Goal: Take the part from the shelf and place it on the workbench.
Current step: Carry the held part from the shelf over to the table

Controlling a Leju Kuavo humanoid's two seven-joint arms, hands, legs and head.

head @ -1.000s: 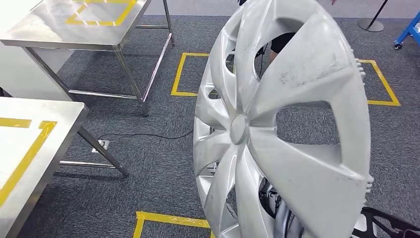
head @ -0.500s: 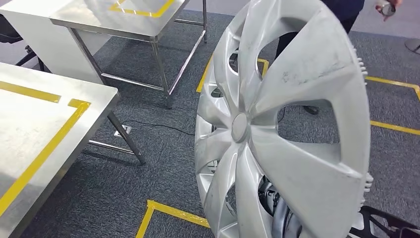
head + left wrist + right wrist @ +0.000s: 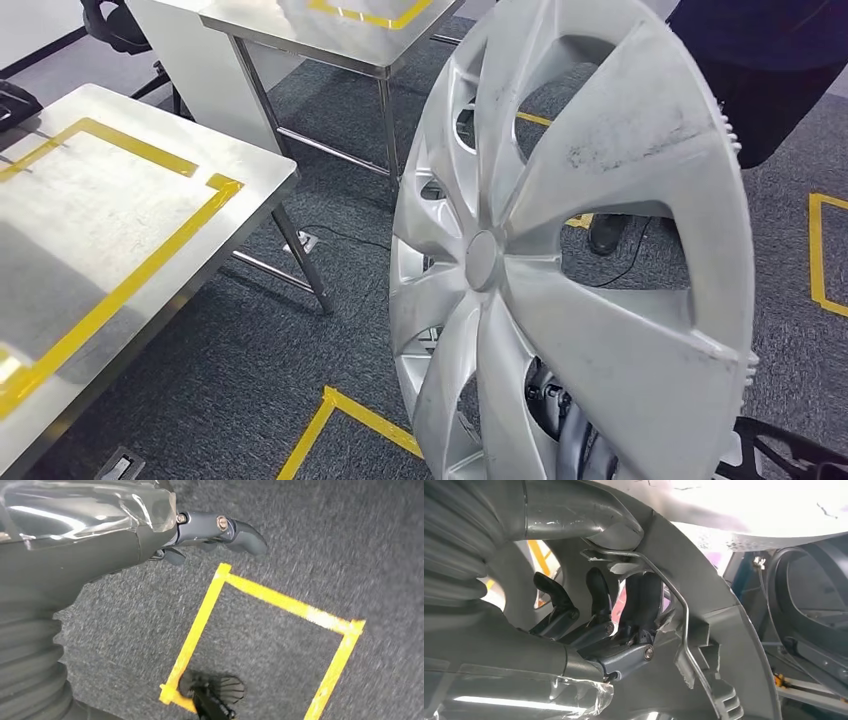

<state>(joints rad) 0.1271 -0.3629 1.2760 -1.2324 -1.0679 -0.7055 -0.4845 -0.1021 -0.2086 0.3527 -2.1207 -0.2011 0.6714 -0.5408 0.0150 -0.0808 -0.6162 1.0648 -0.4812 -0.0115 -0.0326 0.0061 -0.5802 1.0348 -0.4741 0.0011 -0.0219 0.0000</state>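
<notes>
Silver-grey plastic, scuffed and dirt-smudged on its broad spokes, the wheel cover [image 3: 570, 260] stands nearly upright on edge in the head view, close before the camera, with a small round cap at its hub, wide openings between the swept spokes and small clips along its rim. It is held up in the air above the grey carpet [image 3: 300, 370], carried by the right hand [image 3: 599, 625]; in the right wrist view the dark fingers [image 3: 599, 592] hook through one opening and curl around the cover's inner rim beside a thin wire ring, so this hand grips the cover from behind. The left hand [image 3: 200, 535] hangs over the carpet holding nothing, its visible fingers loosely extended and apart, above a square of yellow tape [image 3: 260, 640]. A steel workbench [image 3: 120, 240] marked with yellow tape lies well apart from the right hand, on the left arm's side, and a second steel table [image 3: 330, 40] stands farther off. A person in dark clothing [image 3: 760, 70] stands beyond the cover.
</notes>
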